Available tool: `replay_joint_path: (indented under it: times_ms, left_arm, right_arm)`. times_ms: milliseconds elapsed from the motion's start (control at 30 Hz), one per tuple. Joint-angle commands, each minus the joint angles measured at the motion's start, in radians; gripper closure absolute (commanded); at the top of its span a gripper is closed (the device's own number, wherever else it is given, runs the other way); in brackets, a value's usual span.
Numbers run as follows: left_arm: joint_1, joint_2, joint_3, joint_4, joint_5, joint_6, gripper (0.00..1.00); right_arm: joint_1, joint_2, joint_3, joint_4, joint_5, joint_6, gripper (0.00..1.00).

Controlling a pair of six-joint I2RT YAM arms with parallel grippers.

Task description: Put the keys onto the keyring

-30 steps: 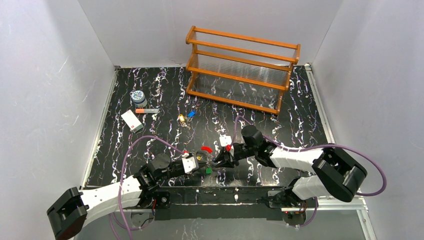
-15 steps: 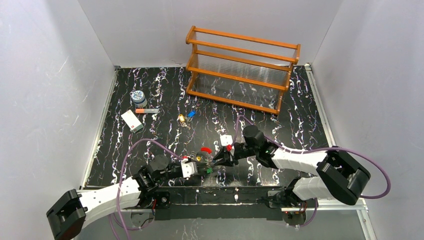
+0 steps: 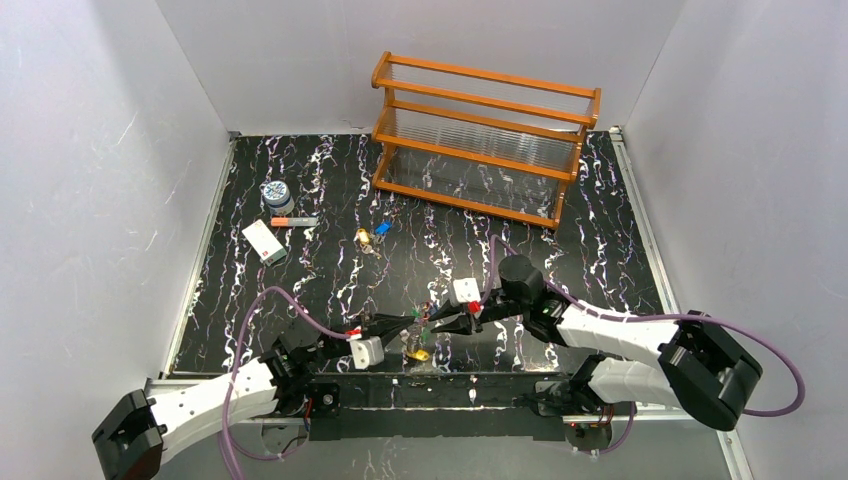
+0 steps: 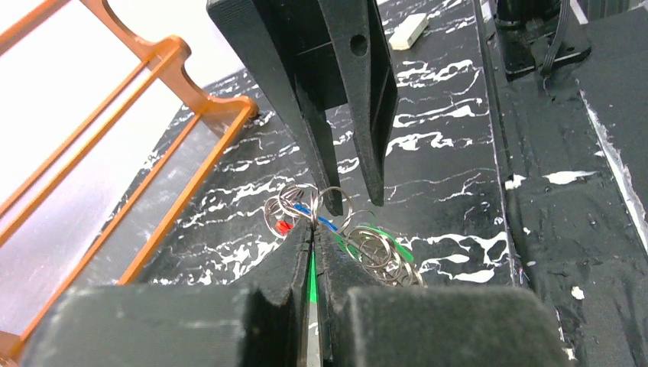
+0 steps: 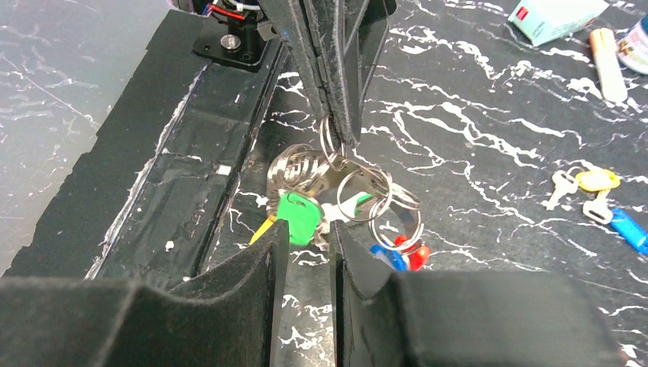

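Currently both claws meet tip to tip low over the near strip of the worktop (image 3: 250, 280), with the key bunch (image 3: 420, 335) between them.

Left claw (image 4: 313, 232): fully closed. Its pads pinch a thin silver loop of the keyring (image 5: 328, 140), which sticks out just past its tips. A sliver of green shows in the seam between the pads.

Right claw (image 5: 306, 238): jaws partway apart, pointing straight at the left claw. The green-headed key (image 5: 299, 215) sits just ahead of its tips, in line with the gap. In the left wrist view one silver loop lies between its two tips. No firm pinch is visible, so contact is uncertain.

Also on the bunch, all just beyond the right claw's tips:
- yellow head (image 5: 261, 228), peeping out beside the green one
- blue head (image 5: 386, 256) and red head (image 5: 416, 256), under several overlapping silver loops

Cannot tell whether the bunch hangs clear of the worktop or touches it.

Loose keys (image 5: 596, 181) lie on the worktop well beyond both claws, toward the wooden rack (image 3: 485, 140): one yellow head, one blue head and one bare metal key, close together.

Farther out from the left claw are a white box (image 3: 263, 242), an orange-tipped stick (image 3: 293, 221) and a patterned jar (image 3: 277, 193).
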Motion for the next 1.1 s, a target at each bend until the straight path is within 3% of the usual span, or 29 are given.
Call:
replay_joint_path:
  times_ms: [0, 500, 667, 833, 1000, 1067]
  left_arm:
    - [-0.009, -0.025, -0.094, 0.08, 0.038, 0.035, 1.0]
    - [-0.01, 0.014, -0.079, 0.082, 0.017, -0.001, 1.0]
    - [-0.01, 0.049, -0.061, 0.082, -0.035, -0.05, 1.0]
    - [-0.01, 0.109, -0.021, 0.084, -0.167, -0.202, 1.0]
    - [-0.01, 0.219, 0.042, 0.082, -0.256, -0.341, 1.0]
    - [-0.01, 0.262, 0.064, 0.081, -0.285, -0.37, 1.0]
  right_arm:
    - [0.006, -0.045, -0.012, 0.037, 0.01, -0.018, 0.66]
    - [0.006, -0.077, -0.01, 0.051, 0.113, 0.077, 0.65]
    - [0.006, -0.121, -0.045, 0.093, 0.214, 0.158, 0.6]
    - [0.006, -0.171, -0.081, 0.14, 0.43, 0.337, 0.44]
    - [0.006, -0.201, -0.05, 0.058, 0.672, 0.584, 0.23]
    - [0.006, -0.204, -0.022, -0.001, 0.721, 0.64, 0.21]
